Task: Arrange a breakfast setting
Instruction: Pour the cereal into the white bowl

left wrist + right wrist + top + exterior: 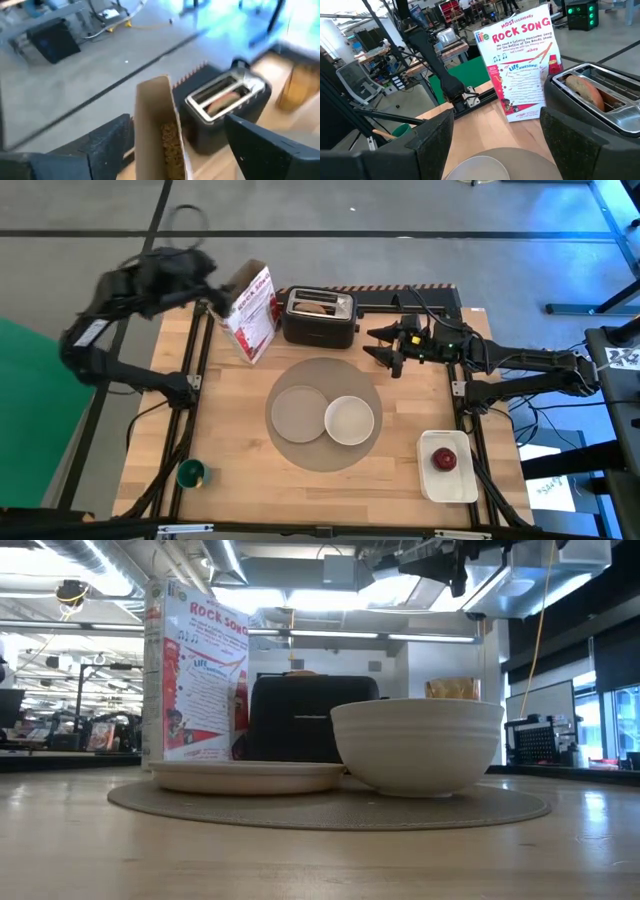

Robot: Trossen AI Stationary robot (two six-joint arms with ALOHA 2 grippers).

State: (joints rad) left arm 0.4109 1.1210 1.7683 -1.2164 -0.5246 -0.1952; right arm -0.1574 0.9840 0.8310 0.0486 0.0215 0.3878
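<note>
From where I stand, the large round grey mat (325, 416) lies in the middle of the pale wooden table (230, 450), and on it sit the small grey plate (297, 411) and the white bowl (349, 420), side by side and touching or nearly so, the plate toward the left arm's side and the bowl toward the right. At table height the bowl (417, 744) stands upright with its rim level, and the plate (246, 776) is flat beside it on the mat (330, 806). The red apple (443, 459) rests on the white rectangular tray (447, 481) near the front right corner, well apart from the mat. Behind the mat stands a black two-slot toaster (320, 318) with something bready in a slot, and just beside it an open red and white cereal box (252, 312) printed with "ROCK SONG". A small green cup (191, 474) sits near the front left corner. The left gripper (172, 145) hangs above the cereal box's open top with its two dark fingers spread apart, one on each side of the box's top, though whether they touch it I cannot tell. The right gripper (385, 345) hovers over the back of the table beside the toaster, fingers parted and holding nothing, the plate's rim (480, 169) showing between them from its wrist.
</note>
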